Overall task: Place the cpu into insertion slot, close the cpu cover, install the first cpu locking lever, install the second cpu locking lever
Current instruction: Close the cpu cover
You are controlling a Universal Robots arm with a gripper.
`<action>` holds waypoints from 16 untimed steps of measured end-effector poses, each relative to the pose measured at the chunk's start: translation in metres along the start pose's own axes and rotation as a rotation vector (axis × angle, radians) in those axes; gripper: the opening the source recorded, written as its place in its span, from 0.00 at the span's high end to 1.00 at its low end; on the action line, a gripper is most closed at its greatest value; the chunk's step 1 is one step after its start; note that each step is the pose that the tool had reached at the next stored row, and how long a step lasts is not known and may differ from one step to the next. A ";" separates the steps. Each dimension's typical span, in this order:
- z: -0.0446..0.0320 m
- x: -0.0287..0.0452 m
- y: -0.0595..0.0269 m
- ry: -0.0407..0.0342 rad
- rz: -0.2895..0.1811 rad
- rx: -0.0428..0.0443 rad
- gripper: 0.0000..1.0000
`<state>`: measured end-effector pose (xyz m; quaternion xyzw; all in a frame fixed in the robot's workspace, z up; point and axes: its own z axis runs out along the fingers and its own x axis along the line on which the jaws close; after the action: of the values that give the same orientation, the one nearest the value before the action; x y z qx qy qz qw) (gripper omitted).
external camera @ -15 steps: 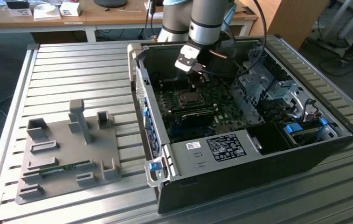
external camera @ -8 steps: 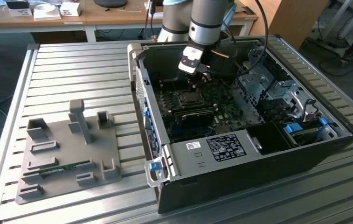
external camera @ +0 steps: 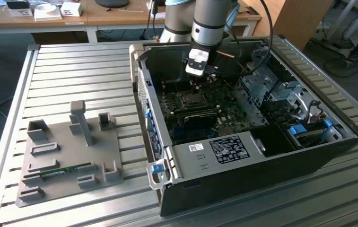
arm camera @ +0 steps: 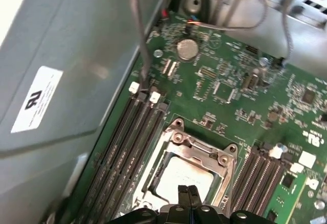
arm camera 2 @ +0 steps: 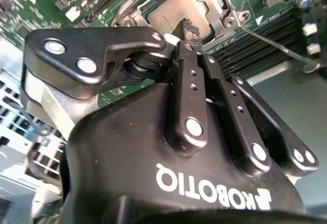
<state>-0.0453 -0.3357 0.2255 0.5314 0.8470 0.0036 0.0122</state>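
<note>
The cpu [arm camera: 173, 175] lies flat in the insertion slot [external camera: 191, 98] on the green motherboard, its silvery top showing. The silver cpu cover [arm camera: 176, 147] lies down around it as a frame, with the chip visible through its window. My gripper [arm camera: 188, 193] hangs just above the chip, fingers shut together with nothing between them. In the second wrist view the fingertips [arm camera 2: 186, 28] stand over the cpu [arm camera 2: 176, 14]. A thin wire locking lever [arm camera 2: 271, 42] runs out from the socket's corner over the memory slots. In the exterior view my gripper [external camera: 197, 78] is inside the open computer case.
The open computer case [external camera: 229, 156] lies on a slatted metal table [external camera: 71, 75]; its walls and a drive cage [external camera: 273, 90] surround the board. Black memory slots [arm camera: 127, 147] flank the socket. A grey fixture plate [external camera: 65, 151] with a green memory stick [external camera: 59, 171] lies at the exterior view's left.
</note>
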 end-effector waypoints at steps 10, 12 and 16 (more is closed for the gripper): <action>0.0007 0.0000 0.0000 0.0035 -0.183 -0.0031 0.89; 0.0008 0.0000 0.0000 0.0041 -0.219 -0.0037 0.89; 0.0011 0.0000 0.0000 0.0055 -0.292 -0.0049 0.89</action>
<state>-0.0453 -0.3357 0.2244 0.4024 0.9154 0.0053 0.0115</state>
